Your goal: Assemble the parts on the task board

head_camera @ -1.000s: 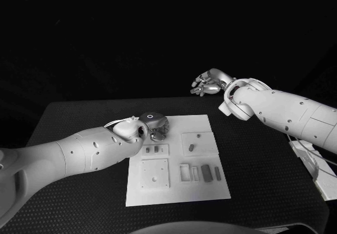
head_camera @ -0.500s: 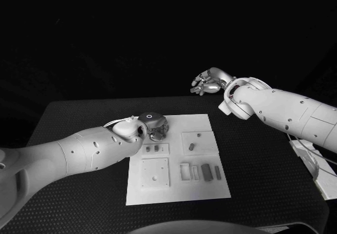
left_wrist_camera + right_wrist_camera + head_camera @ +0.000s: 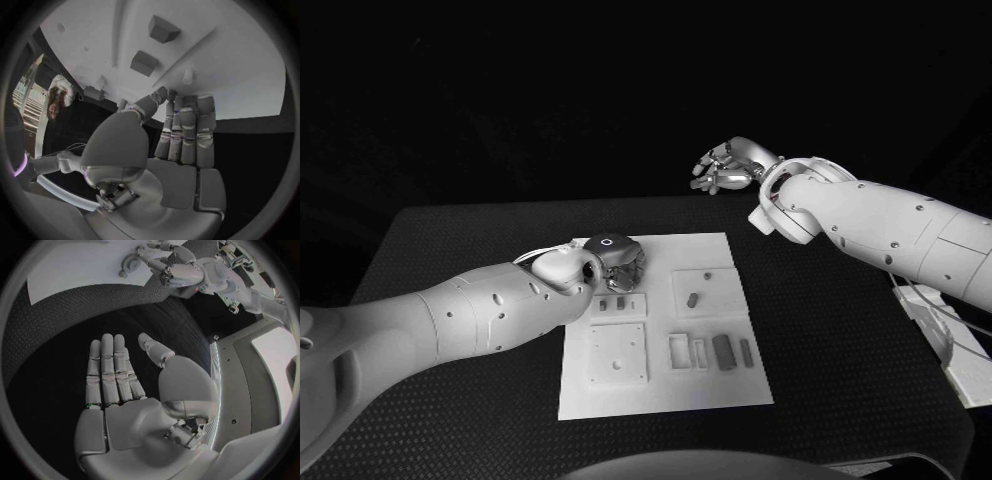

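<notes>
Spreads wide and black, the tabletop (image 3: 459,260), with the white task board (image 3: 718,390) lying flat at its middle as the landmark for all else. Reaches in over the tabletop toward the board's far left corner, the left arm (image 3: 459,320); stretches past the board's far right corner and beyond the tabletop's far edge, the right arm (image 3: 891,230). Sits low at the board's far left corner, the left robot hand (image 3: 615,262), fingers (image 3: 187,135) straight and side by side, released, nothing in the palm; cannot tell whether the fingertips touch the board. Hangs well apart from the board, raised beyond its far right corner, the right robot hand (image 3: 726,168), palm flat and fingers (image 3: 109,375) extended, released and holding nothing. Carries raised white plates: one square plate (image 3: 617,355) at the board's near left, another (image 3: 707,293) toward its far right. Lie on the board the dark parts: a long one (image 3: 724,352) near the near right edge, a thinner one (image 3: 747,353) just beside it toward the board's right edge, and a small one (image 3: 692,297) on the far right plate. Stand out in the left wrist view two blocky parts (image 3: 164,28) on the board beyond the fingertips.
</notes>
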Controlling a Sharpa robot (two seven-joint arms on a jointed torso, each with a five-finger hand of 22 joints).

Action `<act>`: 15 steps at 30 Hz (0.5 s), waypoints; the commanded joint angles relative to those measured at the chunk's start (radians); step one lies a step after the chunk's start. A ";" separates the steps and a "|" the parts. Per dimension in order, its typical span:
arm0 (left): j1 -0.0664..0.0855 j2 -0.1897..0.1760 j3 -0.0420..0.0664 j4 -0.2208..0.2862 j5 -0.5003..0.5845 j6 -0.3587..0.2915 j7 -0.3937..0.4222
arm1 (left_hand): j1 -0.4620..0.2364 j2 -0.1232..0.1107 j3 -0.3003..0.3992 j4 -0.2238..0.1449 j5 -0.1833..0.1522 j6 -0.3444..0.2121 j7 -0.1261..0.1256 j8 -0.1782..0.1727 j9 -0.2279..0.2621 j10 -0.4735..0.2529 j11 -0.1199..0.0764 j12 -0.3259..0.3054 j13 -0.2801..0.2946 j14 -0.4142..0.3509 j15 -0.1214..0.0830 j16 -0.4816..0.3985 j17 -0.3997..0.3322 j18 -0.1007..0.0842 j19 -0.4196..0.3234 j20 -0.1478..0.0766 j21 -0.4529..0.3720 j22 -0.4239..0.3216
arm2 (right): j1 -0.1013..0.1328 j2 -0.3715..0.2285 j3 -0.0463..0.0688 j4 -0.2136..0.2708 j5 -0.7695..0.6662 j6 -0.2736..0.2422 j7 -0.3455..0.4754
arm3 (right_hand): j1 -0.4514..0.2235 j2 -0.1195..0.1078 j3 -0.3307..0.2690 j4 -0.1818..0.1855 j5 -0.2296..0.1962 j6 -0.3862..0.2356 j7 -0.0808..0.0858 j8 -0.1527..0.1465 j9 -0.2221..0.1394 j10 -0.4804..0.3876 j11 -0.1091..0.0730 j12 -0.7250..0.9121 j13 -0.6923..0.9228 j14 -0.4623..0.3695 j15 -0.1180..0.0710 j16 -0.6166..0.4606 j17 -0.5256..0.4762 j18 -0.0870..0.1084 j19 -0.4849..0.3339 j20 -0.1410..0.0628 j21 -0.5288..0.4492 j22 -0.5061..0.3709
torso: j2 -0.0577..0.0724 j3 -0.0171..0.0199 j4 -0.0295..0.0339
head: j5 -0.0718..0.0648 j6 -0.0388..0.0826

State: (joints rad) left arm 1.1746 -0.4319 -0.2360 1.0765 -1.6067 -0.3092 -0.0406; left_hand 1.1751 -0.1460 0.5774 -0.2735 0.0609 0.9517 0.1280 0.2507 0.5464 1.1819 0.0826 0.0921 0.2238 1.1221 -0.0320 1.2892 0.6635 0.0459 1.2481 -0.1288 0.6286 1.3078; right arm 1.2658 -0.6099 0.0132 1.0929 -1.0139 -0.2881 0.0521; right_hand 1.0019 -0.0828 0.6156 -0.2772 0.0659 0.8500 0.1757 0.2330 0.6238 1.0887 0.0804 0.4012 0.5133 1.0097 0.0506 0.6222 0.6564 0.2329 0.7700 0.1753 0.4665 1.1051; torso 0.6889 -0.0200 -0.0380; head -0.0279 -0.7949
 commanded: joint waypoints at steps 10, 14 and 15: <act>-0.006 0.003 -0.001 0.014 0.011 0.022 0.007 | -0.002 0.019 0.012 0.000 -0.001 0.032 -0.002 0.018 0.000 0.046 -0.007 0.009 0.013 0.017 -0.004 0.019 -0.015 0.114 0.013 -0.005 0.025 0.024 | 0.000 0.005 0.000 -0.001 0.003 0.006 0.011 | 0.008 0.001 -0.006 0.003 0.002 0.000 0.006 -0.002 -0.002 0.007 0.000 -0.006 -0.003 0.004 0.005 -0.008 0.004 0.005 -0.007 0.004 -0.007 0.002 | 0.000 0.0000 0.0003 | -0.002 -0.003; -0.006 0.003 -0.001 0.016 0.015 0.031 0.008 | -0.004 0.021 0.013 -0.001 -0.001 0.036 -0.003 0.020 0.000 0.057 -0.009 0.012 0.018 0.019 -0.007 0.022 -0.020 0.114 0.013 -0.007 0.029 0.024 | 0.000 0.007 0.000 -0.003 0.003 0.007 0.012 | 0.008 0.001 -0.007 0.003 0.002 0.000 0.006 -0.002 -0.002 0.008 0.000 -0.006 -0.004 0.005 0.005 -0.009 0.005 0.006 -0.007 0.004 -0.007 0.002 | 0.000 0.0000 0.0006 | -0.003 -0.005; -0.006 0.003 -0.001 0.016 0.015 0.034 0.008 | -0.004 0.020 0.013 -0.001 -0.001 0.036 -0.003 0.020 0.000 0.059 -0.010 0.012 0.019 0.020 -0.007 0.023 -0.021 0.114 0.014 -0.007 0.030 0.024 | 0.000 0.007 0.000 -0.003 0.003 0.007 0.012 | 0.008 0.001 -0.007 0.003 0.002 0.000 0.006 -0.002 -0.002 0.008 0.000 -0.006 -0.004 0.005 0.005 -0.010 0.005 0.006 -0.007 0.004 -0.007 0.002 | 0.000 0.0000 0.0006 | -0.003 -0.005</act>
State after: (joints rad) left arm 1.1700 -0.4316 -0.2369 1.0898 -1.6019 -0.2945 -0.0396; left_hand 1.1718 -0.1349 0.5854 -0.2758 0.0609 0.9788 0.1264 0.2641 0.5460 1.2332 0.0731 0.0989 0.2423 1.1363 -0.0389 1.3091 0.6435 0.0459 1.2552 -0.1324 0.6556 1.3077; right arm 1.2658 -0.6039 0.0132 1.0907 -1.0133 -0.2878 0.0525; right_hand 1.0019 -0.0828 0.6127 -0.2743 0.0659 0.8483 0.1740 0.2329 0.6230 1.0891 0.0808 0.4012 0.5098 1.0097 0.0505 0.6183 0.6608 0.2329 0.7664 0.1788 0.4627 1.1060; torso 0.6889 -0.0198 -0.0374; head -0.0300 -0.7985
